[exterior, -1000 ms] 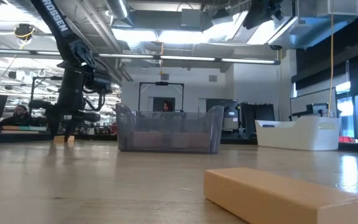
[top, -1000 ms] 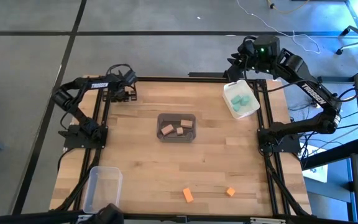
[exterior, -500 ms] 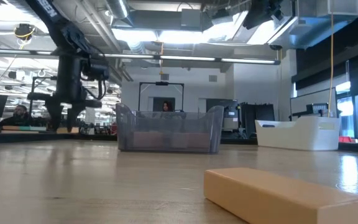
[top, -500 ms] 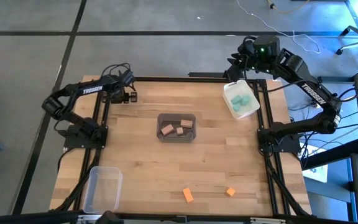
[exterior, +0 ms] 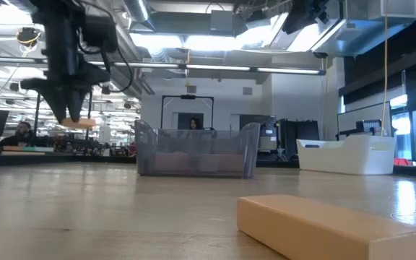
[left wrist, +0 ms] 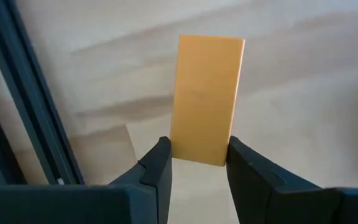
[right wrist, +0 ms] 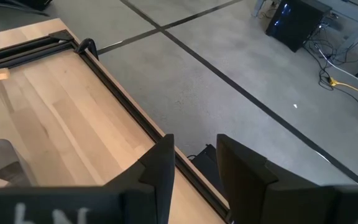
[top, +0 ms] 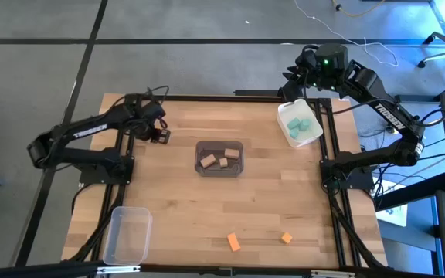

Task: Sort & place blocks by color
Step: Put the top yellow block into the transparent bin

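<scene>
Butcher-block wood forms the bench, a pale plank surface framed by dark metal rails and standing on a grey floor. Left end effector hangs above the bench's far-left area, clear of the surface in the low view, and its 2 dark fingers clamp 1 orange block, a flat smooth rectangular cuboid held by its lower end; in the high view the arm hides this block. Right end effector waits over the far-right corner, just beyond the white bin; its fingers stand apart with a gap and nothing between them. That white bin, an opaque rounded tray, holds teal blocks, whose count is hard to make out. At bench centre a translucent grey bin with rounded corners holds 3 tan bare-wood blocks. A clear plastic bin sits at the near-left corner. 2 more orange blocks lie on the bench near its front edge, well apart from each other: a larger one and a smaller one. In the low view a block fills the foreground, cut off at the frame's bottom edge; the room behind is blurred.
</scene>
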`<state>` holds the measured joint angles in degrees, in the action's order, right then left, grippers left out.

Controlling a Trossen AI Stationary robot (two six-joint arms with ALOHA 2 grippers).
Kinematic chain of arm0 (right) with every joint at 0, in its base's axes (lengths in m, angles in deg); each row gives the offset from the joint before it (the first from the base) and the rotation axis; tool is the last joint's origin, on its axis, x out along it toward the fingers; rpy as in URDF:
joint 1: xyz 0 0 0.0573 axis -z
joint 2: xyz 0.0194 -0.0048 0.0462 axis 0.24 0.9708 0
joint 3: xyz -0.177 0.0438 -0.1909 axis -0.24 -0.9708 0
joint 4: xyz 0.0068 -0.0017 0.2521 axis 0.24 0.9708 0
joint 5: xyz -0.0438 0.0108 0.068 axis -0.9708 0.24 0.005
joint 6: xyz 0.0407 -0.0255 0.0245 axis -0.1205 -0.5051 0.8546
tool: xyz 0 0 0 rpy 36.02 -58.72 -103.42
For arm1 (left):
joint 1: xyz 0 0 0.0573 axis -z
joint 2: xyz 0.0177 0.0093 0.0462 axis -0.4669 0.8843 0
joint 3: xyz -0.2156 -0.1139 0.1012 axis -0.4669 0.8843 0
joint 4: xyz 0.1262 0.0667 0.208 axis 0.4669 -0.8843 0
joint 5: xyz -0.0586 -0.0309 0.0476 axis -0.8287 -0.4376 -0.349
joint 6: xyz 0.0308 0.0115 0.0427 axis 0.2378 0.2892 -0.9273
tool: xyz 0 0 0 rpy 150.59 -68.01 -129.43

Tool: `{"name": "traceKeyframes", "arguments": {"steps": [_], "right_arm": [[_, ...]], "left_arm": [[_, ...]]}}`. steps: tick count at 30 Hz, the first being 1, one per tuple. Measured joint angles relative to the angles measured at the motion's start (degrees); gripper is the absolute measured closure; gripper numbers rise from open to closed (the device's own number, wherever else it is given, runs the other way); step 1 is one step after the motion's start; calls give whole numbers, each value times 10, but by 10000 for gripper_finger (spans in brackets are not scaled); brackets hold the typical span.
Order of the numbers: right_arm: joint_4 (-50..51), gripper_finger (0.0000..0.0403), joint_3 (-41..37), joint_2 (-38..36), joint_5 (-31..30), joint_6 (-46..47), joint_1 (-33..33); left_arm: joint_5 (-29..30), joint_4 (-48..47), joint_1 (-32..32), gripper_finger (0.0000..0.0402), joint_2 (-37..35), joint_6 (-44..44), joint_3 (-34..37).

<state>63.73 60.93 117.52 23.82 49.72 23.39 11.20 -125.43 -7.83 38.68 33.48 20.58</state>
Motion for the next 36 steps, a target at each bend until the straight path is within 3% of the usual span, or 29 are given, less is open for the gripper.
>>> {"name": "traceKeyframes", "arguments": {"steps": [8, 21, 30, 36], "right_arm": [[0, 283, 0, 0, 0, -15, 0], [0, 283, 0, 0, 0, -15, 0], [0, 283, 0, 0, 0, -11, 0], [0, 283, 0, 0, 0, -12, 0]], "left_arm": [[-16, -46, 124, 288, -89, 1, 0], [-172, -99, 348, 288, -227, 1, -1], [-266, -229, 479, 288, -257, 14, -1], [-281, -221, 536, 289, -256, 32, -1]]}}
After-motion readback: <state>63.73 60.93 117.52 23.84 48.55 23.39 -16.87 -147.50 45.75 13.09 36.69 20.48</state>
